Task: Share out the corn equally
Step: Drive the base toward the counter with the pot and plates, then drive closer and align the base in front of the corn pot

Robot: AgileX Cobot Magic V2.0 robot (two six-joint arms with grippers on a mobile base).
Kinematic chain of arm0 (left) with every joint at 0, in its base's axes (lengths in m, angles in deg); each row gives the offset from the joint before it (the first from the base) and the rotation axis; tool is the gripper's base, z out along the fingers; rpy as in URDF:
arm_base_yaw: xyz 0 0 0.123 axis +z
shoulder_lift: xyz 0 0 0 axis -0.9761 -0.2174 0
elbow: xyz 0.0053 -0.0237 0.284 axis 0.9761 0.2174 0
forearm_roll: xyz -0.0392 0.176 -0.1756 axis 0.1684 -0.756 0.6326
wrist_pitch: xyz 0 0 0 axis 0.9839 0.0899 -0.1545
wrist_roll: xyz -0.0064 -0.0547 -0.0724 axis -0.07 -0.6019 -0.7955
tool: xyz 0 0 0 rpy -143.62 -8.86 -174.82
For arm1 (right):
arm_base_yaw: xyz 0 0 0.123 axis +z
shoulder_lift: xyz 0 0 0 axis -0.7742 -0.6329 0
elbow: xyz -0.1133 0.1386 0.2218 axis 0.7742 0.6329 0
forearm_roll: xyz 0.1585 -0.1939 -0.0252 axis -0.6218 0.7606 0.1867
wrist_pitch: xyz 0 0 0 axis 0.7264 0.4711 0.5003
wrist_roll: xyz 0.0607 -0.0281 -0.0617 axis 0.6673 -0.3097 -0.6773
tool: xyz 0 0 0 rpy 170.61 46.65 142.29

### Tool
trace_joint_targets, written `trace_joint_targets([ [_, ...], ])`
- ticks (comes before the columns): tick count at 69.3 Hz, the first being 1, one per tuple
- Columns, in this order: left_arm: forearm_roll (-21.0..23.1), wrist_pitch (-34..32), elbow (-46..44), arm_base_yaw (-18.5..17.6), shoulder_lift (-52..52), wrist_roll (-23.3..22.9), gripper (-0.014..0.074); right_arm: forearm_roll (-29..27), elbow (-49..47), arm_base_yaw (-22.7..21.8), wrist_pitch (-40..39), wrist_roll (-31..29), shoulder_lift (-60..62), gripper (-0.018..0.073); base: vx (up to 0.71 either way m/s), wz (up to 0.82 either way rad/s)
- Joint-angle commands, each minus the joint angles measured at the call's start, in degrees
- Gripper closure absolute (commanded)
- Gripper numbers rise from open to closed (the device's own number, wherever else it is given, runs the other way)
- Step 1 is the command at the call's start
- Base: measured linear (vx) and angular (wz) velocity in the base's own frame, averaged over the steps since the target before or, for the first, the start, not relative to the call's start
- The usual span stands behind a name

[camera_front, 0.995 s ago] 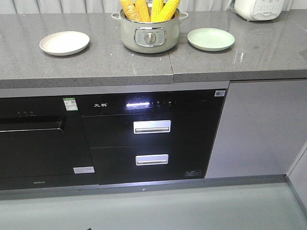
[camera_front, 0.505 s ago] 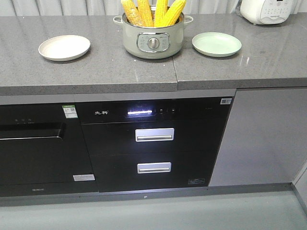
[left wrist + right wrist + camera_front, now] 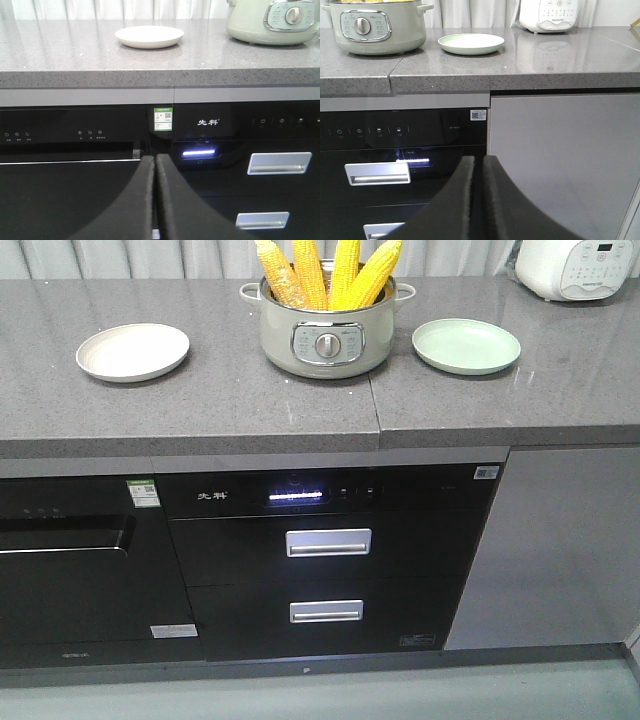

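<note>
Several yellow corn cobs (image 3: pixel 330 272) stand upright in a pale green pot (image 3: pixel 325 335) at the middle of the grey counter. A cream plate (image 3: pixel 133 350) lies to its left and a light green plate (image 3: pixel 467 345) to its right. The cream plate (image 3: pixel 149 36) also shows in the left wrist view, the green plate (image 3: pixel 471 43) in the right wrist view. My left gripper (image 3: pixel 155 159) is shut and empty, low in front of the black cabinet fronts. My right gripper (image 3: pixel 479 161) is shut and empty too, below the counter edge. Neither arm shows in the front view.
A white rice cooker (image 3: pixel 580 268) stands at the counter's back right. Below the counter (image 3: pixel 200 410) are a black appliance with two handled drawers (image 3: pixel 328 542), a black oven front (image 3: pixel 70 560) to the left and a grey cabinet door (image 3: pixel 560 540) to the right.
The front view has shifted: the counter, pot and plates now sit lower and further right in the frame. Corn and plates keep their places on the counter.
</note>
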Motion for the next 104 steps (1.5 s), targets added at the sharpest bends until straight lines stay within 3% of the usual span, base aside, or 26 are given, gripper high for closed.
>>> trace_joint_targets([
  [1,0.4,-4.5,0.1,-0.4,0.9,-0.5,0.0605,0.4,0.3,-0.5,-4.3,-0.1,0.0,0.0567,0.10,0.00],
  [104,0.4,-4.5,0.1,-0.4,0.9,-0.5,0.0605,0.4,0.3,-0.5,-4.3,-0.1,0.0,0.0567,0.09,-0.02],
])
